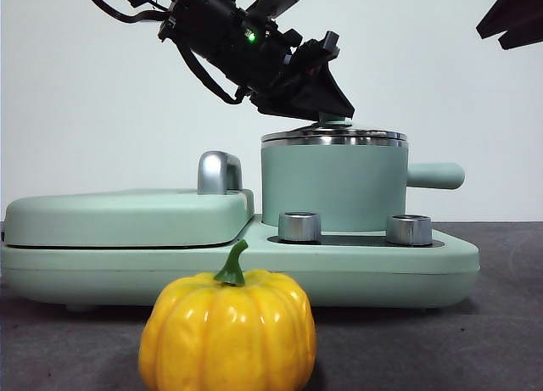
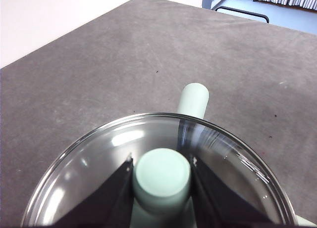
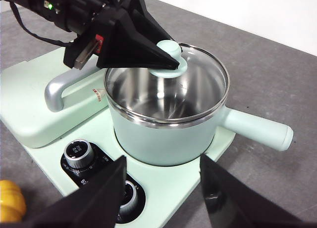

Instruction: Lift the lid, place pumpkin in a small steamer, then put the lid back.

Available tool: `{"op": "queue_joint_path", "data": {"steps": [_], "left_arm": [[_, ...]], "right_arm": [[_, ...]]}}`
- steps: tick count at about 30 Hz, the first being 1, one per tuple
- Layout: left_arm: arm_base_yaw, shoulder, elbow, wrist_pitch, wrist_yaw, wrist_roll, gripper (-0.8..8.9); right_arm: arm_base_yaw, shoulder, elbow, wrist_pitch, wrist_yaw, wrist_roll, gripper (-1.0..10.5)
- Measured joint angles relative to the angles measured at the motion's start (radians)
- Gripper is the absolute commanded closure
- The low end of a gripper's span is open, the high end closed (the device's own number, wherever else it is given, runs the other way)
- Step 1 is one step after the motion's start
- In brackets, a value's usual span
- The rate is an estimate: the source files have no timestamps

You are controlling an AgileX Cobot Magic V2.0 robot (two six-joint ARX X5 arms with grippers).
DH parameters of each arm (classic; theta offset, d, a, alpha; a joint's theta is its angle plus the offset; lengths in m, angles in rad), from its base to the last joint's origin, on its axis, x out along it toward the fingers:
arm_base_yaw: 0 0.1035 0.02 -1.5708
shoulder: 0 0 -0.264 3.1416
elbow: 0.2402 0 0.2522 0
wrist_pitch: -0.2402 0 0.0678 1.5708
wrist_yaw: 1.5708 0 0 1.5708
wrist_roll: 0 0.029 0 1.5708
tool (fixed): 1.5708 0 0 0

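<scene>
The lid (image 1: 335, 137) sits on the small steamer (image 1: 335, 192), a mint-green pot with a side handle (image 1: 437, 175). My left gripper (image 1: 327, 107) reaches down from the upper left, with its jaws closed on either side of the lid's mint-green knob (image 2: 162, 174). The right wrist view shows the same grip on the lid (image 3: 198, 84) over the pot (image 3: 163, 139). The pumpkin (image 1: 227, 332) stands on the table in front of the appliance and shows at the edge of the right wrist view (image 3: 10, 201). My right gripper (image 3: 162, 159) is open and empty, above the appliance's front.
The pot stands on a wide mint-green appliance base (image 1: 382, 264) with two silver knobs (image 1: 299, 226). A flat grill cover (image 1: 127, 217) with a steel handle (image 1: 219, 172) lies beside the pot. The table is dark grey.
</scene>
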Motion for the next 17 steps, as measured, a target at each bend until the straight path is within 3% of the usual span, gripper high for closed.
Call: {"op": "queue_joint_path", "data": {"steps": [17], "left_arm": [[0.016,-0.137,0.0,-0.023,-0.002,0.011,8.07]], "right_arm": [[0.0,0.0,0.0,-0.003,0.0,0.0,7.1]]}}
